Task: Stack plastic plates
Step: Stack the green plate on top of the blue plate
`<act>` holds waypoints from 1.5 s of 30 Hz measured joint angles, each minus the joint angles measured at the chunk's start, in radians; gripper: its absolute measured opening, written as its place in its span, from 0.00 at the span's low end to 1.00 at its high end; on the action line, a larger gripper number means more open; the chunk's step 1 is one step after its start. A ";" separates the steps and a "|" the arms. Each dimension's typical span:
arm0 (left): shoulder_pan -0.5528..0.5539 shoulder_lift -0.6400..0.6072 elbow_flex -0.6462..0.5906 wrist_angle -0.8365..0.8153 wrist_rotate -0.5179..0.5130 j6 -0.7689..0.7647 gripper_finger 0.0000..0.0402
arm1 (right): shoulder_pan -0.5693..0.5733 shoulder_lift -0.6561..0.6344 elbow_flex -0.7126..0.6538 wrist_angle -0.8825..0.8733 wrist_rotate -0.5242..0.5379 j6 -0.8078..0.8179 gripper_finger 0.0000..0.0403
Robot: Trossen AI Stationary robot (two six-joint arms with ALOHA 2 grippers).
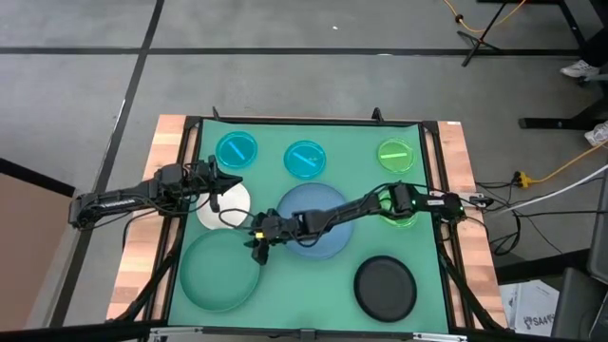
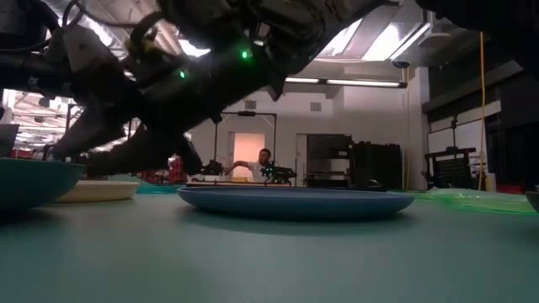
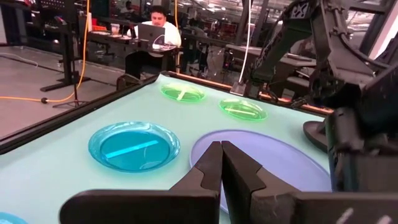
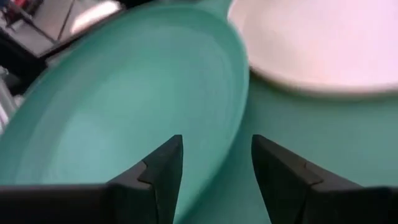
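Note:
My right gripper (image 1: 258,239) is open and low over the near-left part of the table. In the right wrist view (image 4: 214,171) its fingers stand on either side of the rim of the large teal-green plate (image 4: 124,93), which lies flat on the mat (image 1: 221,271). The white plate (image 1: 228,207) lies just beyond it (image 4: 323,43). The large pale blue plate (image 1: 318,214) lies under the right forearm. My left gripper (image 1: 226,180) is shut (image 3: 221,165) and empty, hovering by the white plate's far edge. Two small cyan plates (image 1: 237,150) (image 1: 305,159), two green ones (image 1: 396,155) (image 1: 403,217) and the black plate (image 1: 385,288) lie flat.
The green mat (image 1: 332,133) is bordered by a dark frame and wooden strips (image 1: 142,247). The right arm stretches across the table's middle above the pale blue plate (image 2: 295,200). A person sits at a desk beyond the table (image 3: 155,31). Bare mat lies between the teal-green and black plates.

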 joint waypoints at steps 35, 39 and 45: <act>0.000 0.000 0.000 0.000 -0.021 -0.001 0.00 | 0.000 0.009 0.000 -0.032 -0.130 -0.110 0.01; 0.000 0.000 0.000 0.000 -0.020 -0.001 0.00 | 0.000 -0.032 -0.002 -0.068 -0.151 -0.150 0.01; 0.000 0.000 0.000 0.000 -0.016 -0.003 0.00 | -0.009 -0.103 -0.002 -0.144 -0.154 -0.216 0.00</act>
